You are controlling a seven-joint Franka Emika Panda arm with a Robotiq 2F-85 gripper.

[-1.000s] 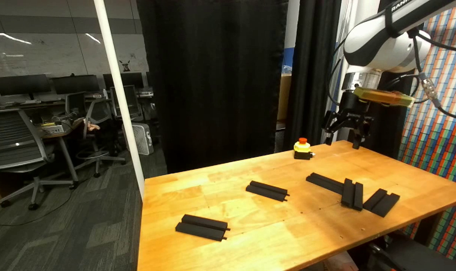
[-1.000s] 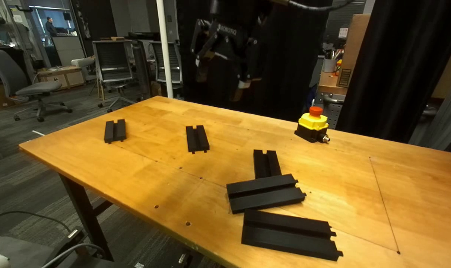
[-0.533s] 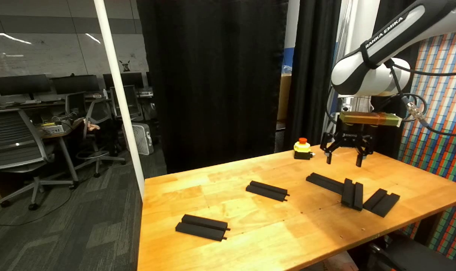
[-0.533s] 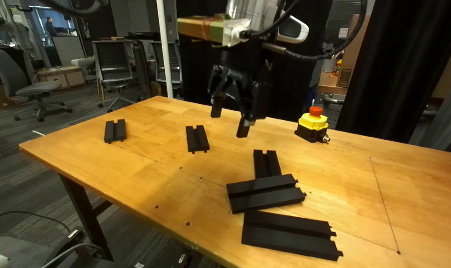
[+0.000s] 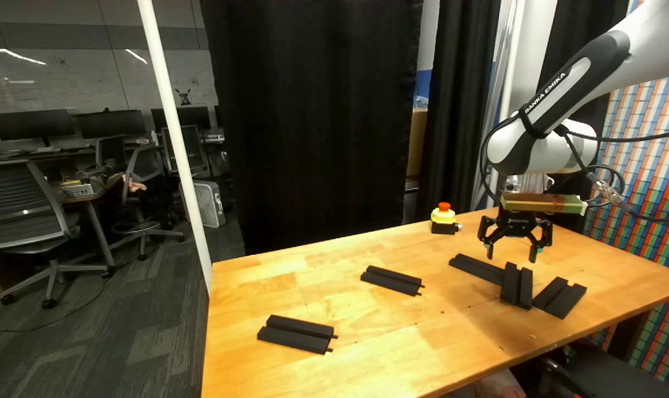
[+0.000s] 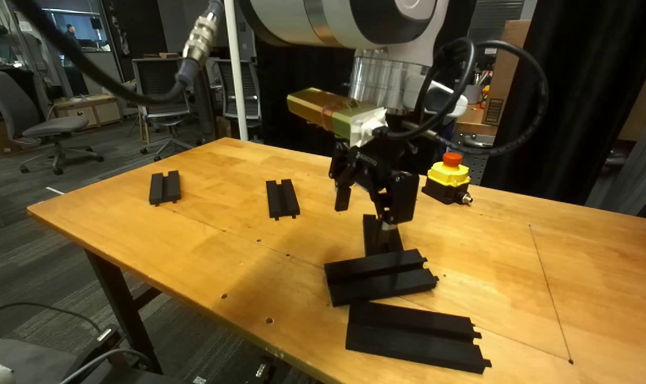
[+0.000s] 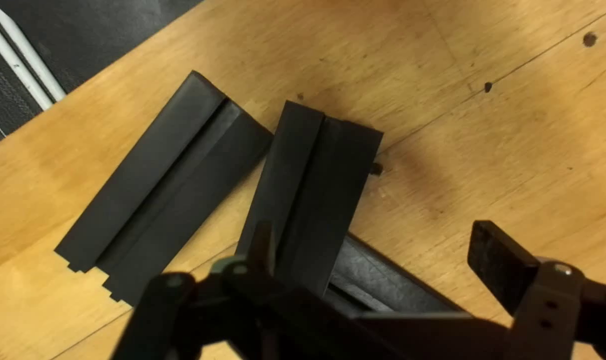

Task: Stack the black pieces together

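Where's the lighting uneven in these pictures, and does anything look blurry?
In an exterior view, the wooden tabletop looks washed-out in places; in an exterior view, a soft shadow falls across it; in the wrist view, the partly covered black bar has a grey sheen, and the gripper looks dark and partly blurred.

Five matte-black pieces [image 5: 295,335], grooved lengthwise, on the tabletop [image 5: 323,287] — first piece [image 6: 165,188] and second piece [image 6: 282,198] flat, well apart; third piece [image 6: 381,276] overlaps the end of fourth piece [image 5: 474,268]; fifth piece [image 6: 416,336] just beside third piece — touching or not, I can't tell.
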